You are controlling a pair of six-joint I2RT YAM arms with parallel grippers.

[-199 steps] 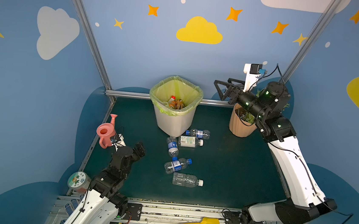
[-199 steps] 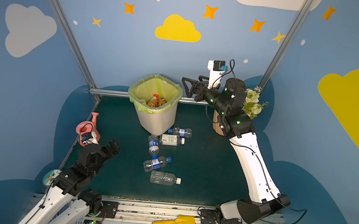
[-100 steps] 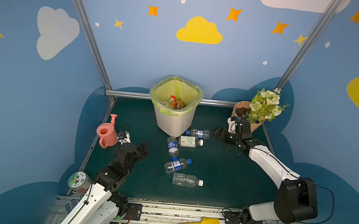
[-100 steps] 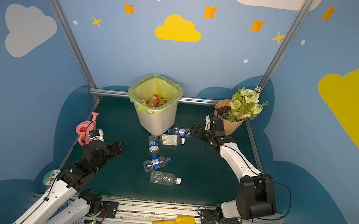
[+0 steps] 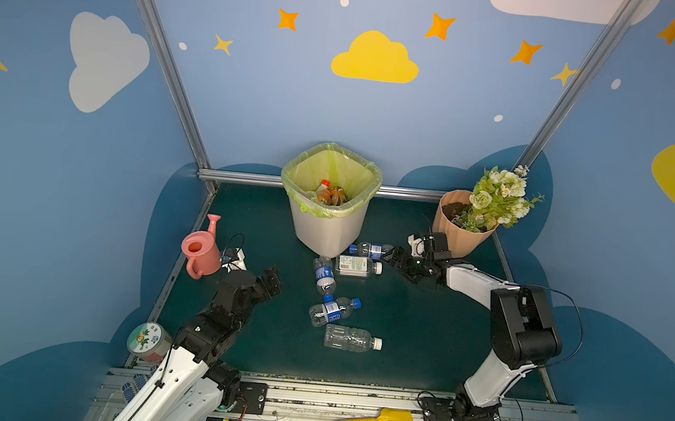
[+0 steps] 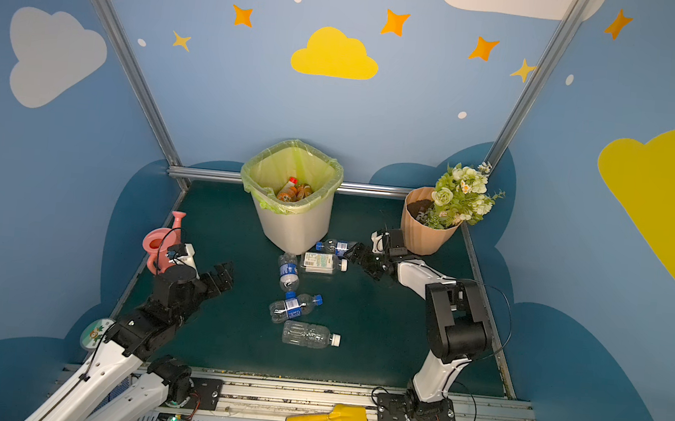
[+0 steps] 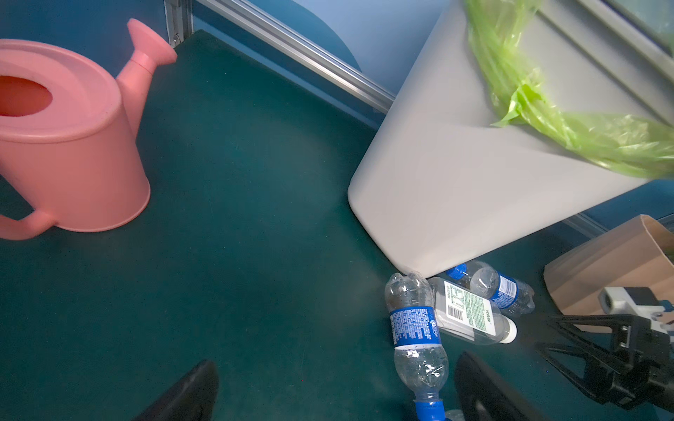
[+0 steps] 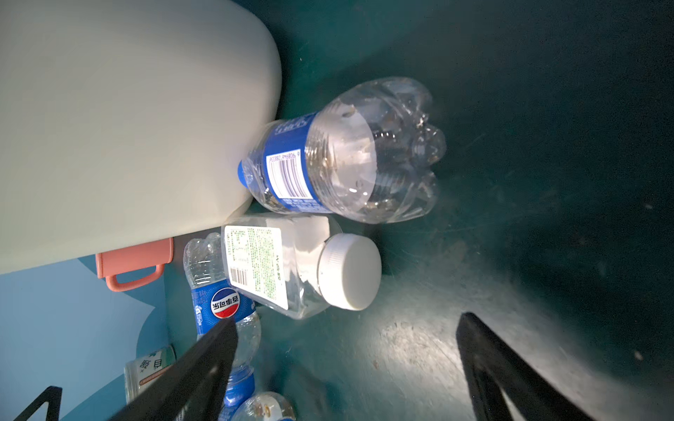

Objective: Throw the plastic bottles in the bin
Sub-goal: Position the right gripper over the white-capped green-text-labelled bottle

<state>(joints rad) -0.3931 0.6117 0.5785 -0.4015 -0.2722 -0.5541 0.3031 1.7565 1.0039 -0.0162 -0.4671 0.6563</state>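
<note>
Bin [image 5: 328, 227] upright, green bag [image 5: 307, 207] folded over its rim. Inside it: several bottles [image 5: 331, 194], orange labels, one red cap.

Five more bottles lie on the mat [image 5: 421, 331], all in front of the bin:
- A [image 5: 370, 249]: blue label, blue cap against the bin's foot, right-arm side.
- B [image 5: 358, 266]: square, white cap, just in front of A, near the bin's foot.
- C [image 5: 325, 276]: Pepsi label, base at the bin's front corner, neck pointing away from the bin.
- D [image 5: 334, 310]: blue cap, farther out from the bin than C.
- E [image 5: 351, 339]: no label, white cap, farthest from the bin.

Right gripper [image 5: 390, 260]: low over the mat, near the bin's foot just past A's base. Jaws spread wide, nothing between them; not touching A or B.

Left gripper [image 5: 272, 281]: jaws fully apart, empty, well out from the bin on the left-arm side.
</note>
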